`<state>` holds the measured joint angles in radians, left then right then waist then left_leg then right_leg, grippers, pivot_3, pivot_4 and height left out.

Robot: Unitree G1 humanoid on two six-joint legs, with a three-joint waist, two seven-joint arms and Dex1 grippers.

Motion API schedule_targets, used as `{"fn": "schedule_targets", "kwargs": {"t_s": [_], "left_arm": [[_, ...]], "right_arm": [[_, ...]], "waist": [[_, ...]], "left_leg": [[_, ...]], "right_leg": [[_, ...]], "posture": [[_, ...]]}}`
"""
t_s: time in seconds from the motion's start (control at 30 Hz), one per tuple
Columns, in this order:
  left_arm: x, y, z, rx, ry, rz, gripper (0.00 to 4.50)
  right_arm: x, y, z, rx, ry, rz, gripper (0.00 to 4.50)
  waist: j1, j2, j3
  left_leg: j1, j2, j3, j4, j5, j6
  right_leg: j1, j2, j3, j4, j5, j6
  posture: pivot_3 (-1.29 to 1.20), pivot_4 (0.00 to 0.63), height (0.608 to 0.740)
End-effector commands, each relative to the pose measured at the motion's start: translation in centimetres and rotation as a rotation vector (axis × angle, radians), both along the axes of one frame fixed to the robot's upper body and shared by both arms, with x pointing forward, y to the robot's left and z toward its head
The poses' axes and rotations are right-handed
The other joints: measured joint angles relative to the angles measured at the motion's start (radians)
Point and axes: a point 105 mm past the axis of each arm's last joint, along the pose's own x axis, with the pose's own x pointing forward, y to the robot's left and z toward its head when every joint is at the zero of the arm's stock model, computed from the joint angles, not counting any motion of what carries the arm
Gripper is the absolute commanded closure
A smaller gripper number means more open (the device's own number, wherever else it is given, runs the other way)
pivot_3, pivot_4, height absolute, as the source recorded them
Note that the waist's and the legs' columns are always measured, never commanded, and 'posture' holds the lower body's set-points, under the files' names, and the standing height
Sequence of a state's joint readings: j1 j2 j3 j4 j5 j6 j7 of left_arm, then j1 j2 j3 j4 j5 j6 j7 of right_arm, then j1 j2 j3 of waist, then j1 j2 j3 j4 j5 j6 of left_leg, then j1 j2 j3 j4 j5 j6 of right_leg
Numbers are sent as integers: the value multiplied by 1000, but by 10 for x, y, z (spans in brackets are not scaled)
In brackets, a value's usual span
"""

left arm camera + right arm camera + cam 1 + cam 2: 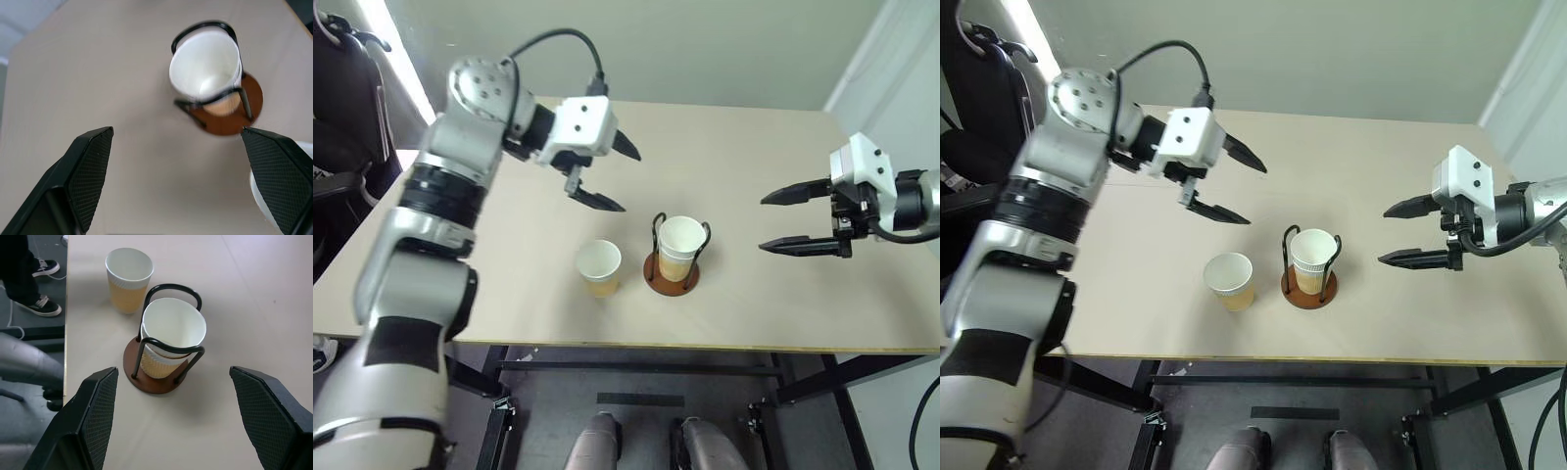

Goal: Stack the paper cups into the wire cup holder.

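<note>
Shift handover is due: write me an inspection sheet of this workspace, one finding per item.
Surface: pale wooden table, bare apart from the job's things.
Job's things: wire cup holder upright, stacked cups seated between its loops; a loose paper cup upright beside it, apart.
Clutter: nothing seen.
Grippers: left gripper open, raised above the table, empty; right gripper open, empty, pointing at the holder.
Cables: black cable arching over the left wrist.
Surroundings: a person's shoes on the floor beside the table.
</note>
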<state>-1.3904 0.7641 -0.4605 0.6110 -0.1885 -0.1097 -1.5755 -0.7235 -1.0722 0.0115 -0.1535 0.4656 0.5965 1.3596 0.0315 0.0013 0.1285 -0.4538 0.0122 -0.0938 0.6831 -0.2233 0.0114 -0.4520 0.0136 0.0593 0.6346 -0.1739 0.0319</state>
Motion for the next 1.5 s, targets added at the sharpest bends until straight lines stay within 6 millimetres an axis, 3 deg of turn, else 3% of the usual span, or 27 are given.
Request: {"fn": "schedule_targets", "kwargs": {"t_s": [0.03,0.53,1.5], "left_arm": [[-20,-3,2,58,21,-73,12],[-29,22,-48,298,31,-70,12],[-41,27,-81,442,106,-121,12]], "right_arm": [[-3,1,12,-5,-36,17,799],[0,0,13,-17,-17,29,799],[2,-3,15,-17,-5,12,799]], "waist": [[-1,0,0],[-4,1,0],[-6,1,0]], "left_leg": [[0,0,0,0,0,0],[1,0,0,0,0,0],[1,0,0,-1,-1,0]], "right_leg": [[0,0,0,-1,0,0],[0,0,0,0,0,-2],[-1,0,0,1,0,-4]], "posture": [[0,150,740],[0,150,740],[0,150,740]]}}
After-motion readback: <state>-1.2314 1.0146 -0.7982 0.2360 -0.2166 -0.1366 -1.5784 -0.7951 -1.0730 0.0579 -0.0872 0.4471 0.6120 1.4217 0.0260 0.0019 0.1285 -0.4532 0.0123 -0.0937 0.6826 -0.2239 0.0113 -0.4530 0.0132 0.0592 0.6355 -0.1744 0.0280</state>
